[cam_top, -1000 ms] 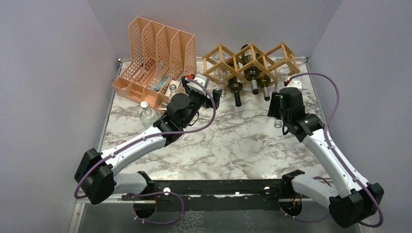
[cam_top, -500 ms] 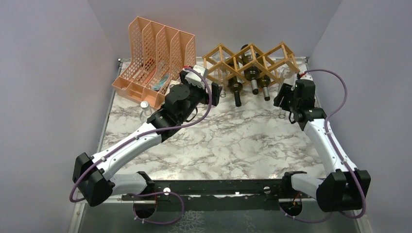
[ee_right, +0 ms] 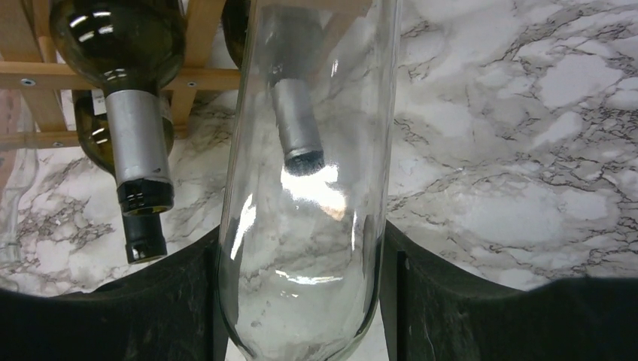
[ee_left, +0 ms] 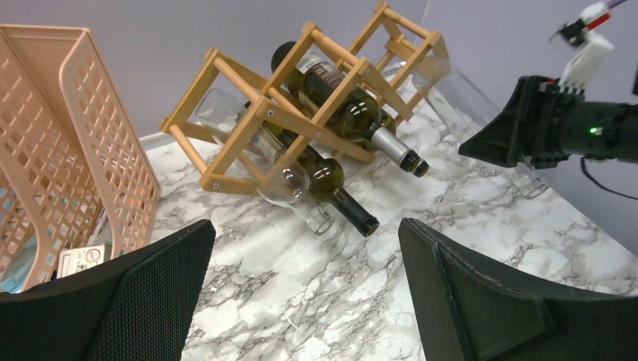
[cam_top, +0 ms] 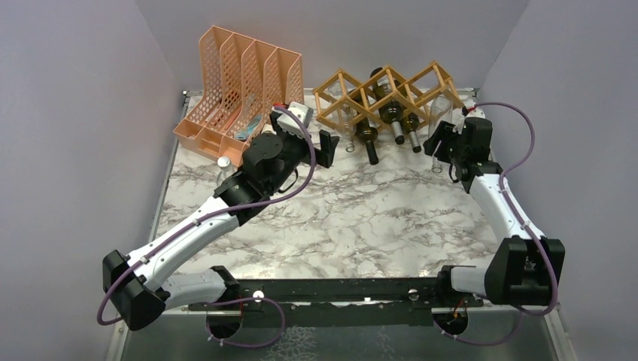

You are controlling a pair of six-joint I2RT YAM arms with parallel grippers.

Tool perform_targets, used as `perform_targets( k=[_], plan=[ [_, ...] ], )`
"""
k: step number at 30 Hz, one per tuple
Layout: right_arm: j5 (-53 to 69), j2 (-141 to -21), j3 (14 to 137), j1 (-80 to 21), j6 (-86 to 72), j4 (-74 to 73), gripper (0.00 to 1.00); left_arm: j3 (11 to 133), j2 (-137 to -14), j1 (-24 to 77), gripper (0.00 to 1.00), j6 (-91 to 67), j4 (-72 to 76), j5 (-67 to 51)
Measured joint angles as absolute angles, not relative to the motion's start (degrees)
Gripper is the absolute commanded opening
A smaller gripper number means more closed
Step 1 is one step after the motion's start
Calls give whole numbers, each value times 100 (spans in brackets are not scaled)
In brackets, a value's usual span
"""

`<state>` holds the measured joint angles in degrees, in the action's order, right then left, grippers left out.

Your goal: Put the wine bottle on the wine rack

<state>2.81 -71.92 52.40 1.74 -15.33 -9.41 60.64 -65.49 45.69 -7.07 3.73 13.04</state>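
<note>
The tan wooden lattice wine rack [cam_top: 387, 94] stands at the back middle of the table and holds three dark bottles [cam_top: 393, 120] and a clear one [ee_left: 290, 184]. My right gripper [cam_top: 445, 144] is shut on a clear glass wine bottle [ee_right: 308, 173]. It holds the bottle at the rack's right end, body pointing toward the rack. The left wrist view also shows this bottle [ee_left: 470, 94] next to the rack's right cell. My left gripper [cam_top: 328, 147] is open and empty in front of the rack's left end, and the left wrist view shows only marble between its fingers [ee_left: 150, 293].
A peach-orange mesh file organizer [cam_top: 241, 83] stands at the back left. A clear bottle with a silver cap [cam_top: 223, 162] stands in front of it, partly hidden by my left arm. Purple walls close in the back and sides of the marble table [cam_top: 361, 218].
My right gripper has carried the clear bottle back, up to the rack's right end. My left arm has stayed near the rack's left end, still open.
</note>
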Motion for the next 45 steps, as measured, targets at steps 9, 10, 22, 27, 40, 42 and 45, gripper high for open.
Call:
perform_targets(
  k=[9,10,22,27,40,42,45],
  plan=[
    [790,-7679,5245,379,-1466,-685,1,6064,-6326,4569,99,-707,373,1284],
    [840,-7708,5262,390,-1431,-692,1,6064,-6329,4569,99,-709,373,1282],
    [1472,-8790,6630,753,-565,-1323,4,6064,-6377,4569,99,-709,368,1192],
    [1769,-9303,7043,805,-250,-1367,6,6171,-6388,4569,99,-707,292,1175],
    [2132,-10202,7813,882,198,-1127,19,6414,-6388,4569,99,-714,30,1070],
    [2152,-10237,7817,886,307,-1028,23,6436,-6399,4569,99,-727,12,1052],
    [2152,-10272,7852,886,447,-993,29,6495,-6449,4569,99,-731,-19,1031]
  ],
)
